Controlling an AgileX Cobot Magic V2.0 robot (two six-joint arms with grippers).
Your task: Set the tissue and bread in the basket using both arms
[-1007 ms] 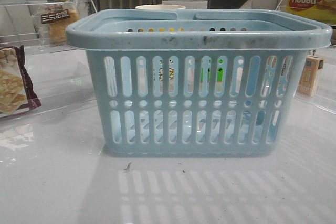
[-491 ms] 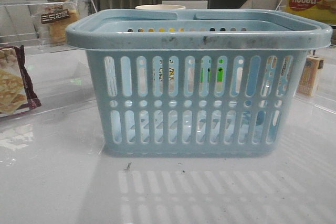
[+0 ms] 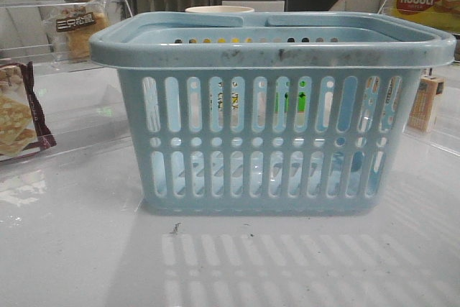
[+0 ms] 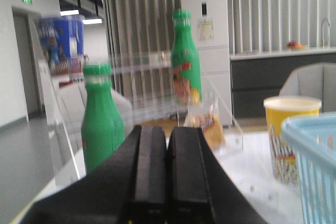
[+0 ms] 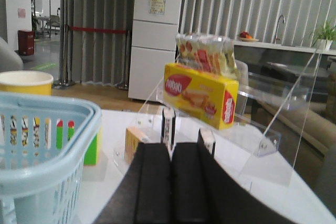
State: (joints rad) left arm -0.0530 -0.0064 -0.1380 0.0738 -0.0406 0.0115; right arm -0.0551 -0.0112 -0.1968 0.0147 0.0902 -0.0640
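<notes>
The light-blue basket (image 3: 273, 127) stands in the middle of the table, and its rim also shows in the left wrist view (image 4: 315, 140) and the right wrist view (image 5: 47, 129). The bread (image 3: 77, 28) in its clear bag sits on an acrylic shelf at the back left; it also appears just beyond my left gripper (image 4: 168, 128), which is shut and empty. A black-and-white tissue (image 5: 168, 127) packet stands upright on a clear shelf just beyond my right gripper (image 5: 171, 145), also shut and empty. Neither gripper shows in the front view.
A maroon-edged cracker packet (image 3: 18, 116) lies at the left. Two green bottles (image 4: 100, 124) stand on the left shelf. A yellow cup (image 4: 290, 135) is behind the basket. On the right shelf are a yellow nabati box (image 5: 202, 93), a tan box (image 5: 135, 142) and a second small packet (image 5: 208, 139).
</notes>
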